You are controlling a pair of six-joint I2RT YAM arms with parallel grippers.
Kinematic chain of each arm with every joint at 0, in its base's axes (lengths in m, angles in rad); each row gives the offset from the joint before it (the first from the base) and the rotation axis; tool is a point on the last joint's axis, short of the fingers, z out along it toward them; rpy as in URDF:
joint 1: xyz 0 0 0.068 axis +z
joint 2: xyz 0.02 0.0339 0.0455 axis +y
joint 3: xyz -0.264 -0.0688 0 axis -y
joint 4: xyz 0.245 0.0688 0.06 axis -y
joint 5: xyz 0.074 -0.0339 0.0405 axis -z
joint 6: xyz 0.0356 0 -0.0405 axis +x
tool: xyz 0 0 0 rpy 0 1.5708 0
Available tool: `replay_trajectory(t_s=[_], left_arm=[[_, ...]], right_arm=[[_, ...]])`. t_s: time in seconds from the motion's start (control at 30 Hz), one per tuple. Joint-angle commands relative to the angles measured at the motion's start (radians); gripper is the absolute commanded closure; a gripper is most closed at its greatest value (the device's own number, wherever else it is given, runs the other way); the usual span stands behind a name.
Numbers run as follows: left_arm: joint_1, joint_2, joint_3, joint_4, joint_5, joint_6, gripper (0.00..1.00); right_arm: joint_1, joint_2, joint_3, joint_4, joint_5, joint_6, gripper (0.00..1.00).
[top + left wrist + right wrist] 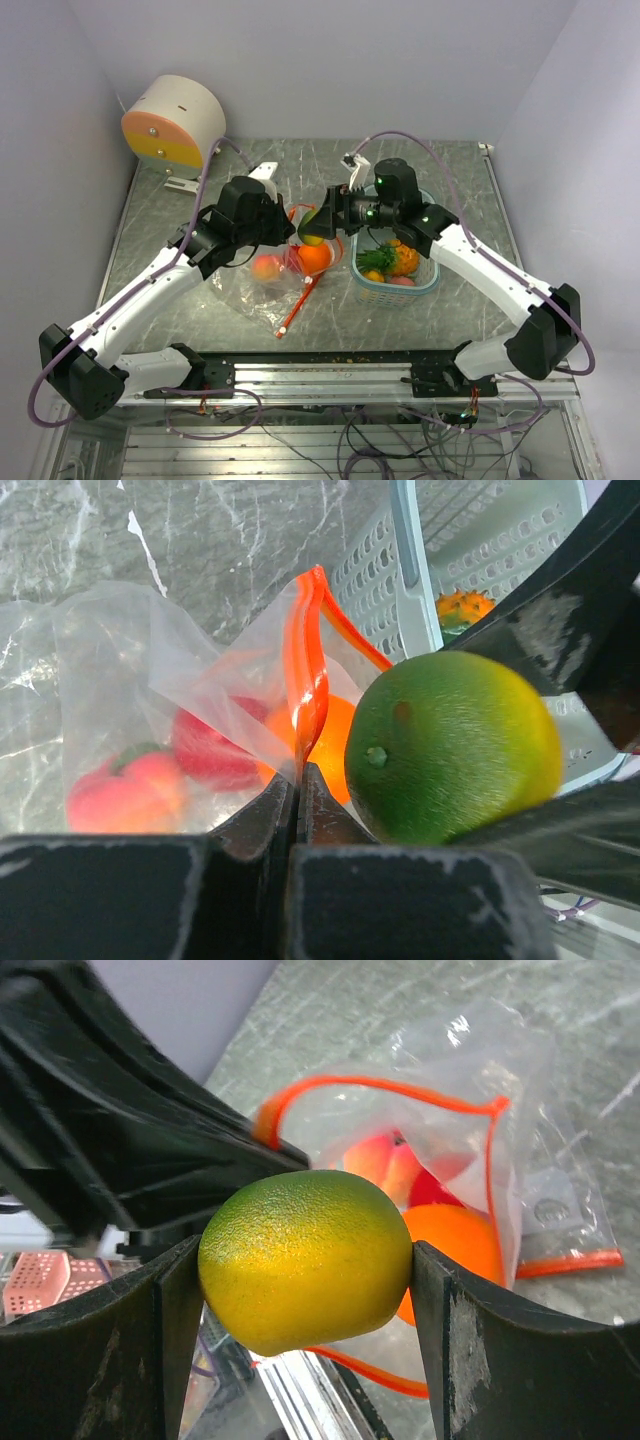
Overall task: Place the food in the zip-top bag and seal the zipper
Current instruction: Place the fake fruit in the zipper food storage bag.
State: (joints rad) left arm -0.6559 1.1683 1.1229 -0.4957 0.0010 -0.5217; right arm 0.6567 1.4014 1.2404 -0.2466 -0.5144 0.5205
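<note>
Right gripper is clamped on a green-yellow lime, one finger on each side, and holds it off the table at the mouth of the bag. Left gripper is pinched shut on the bag's orange zipper, lifting that side of the mouth. The lime sits just beside the zipper. I can't tell whether it's past the rim.

In the bag I see a peach, a red piece and an orange, packed close together. The bag lies between the arms, mouth open and zipper unsealed.

The basket is just right of the bag and holds a pineapple and greens.
</note>
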Motion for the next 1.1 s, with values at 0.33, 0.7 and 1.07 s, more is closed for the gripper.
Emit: replay_trajectory(t_s=[0.33, 0.7, 1.07], left_arm=[[0.01, -0.055, 0.042, 0.102, 0.014, -0.056, 0.93], [0.015, -0.088, -0.02, 0.121, -0.013, -0.07, 0.93], [0.025, -0.104, -0.107, 0.164, -0.038, -0.103, 0.93]], right_arm=[[0.037, 0.108, 0.062, -0.067, 0.181, -0.029, 0.22], [0.067, 0.134, 0.148, -0.111, 0.176, -0.045, 0.0], [0.064, 0.156, 0.152, -0.13, 0.181, -0.003, 0.48]])
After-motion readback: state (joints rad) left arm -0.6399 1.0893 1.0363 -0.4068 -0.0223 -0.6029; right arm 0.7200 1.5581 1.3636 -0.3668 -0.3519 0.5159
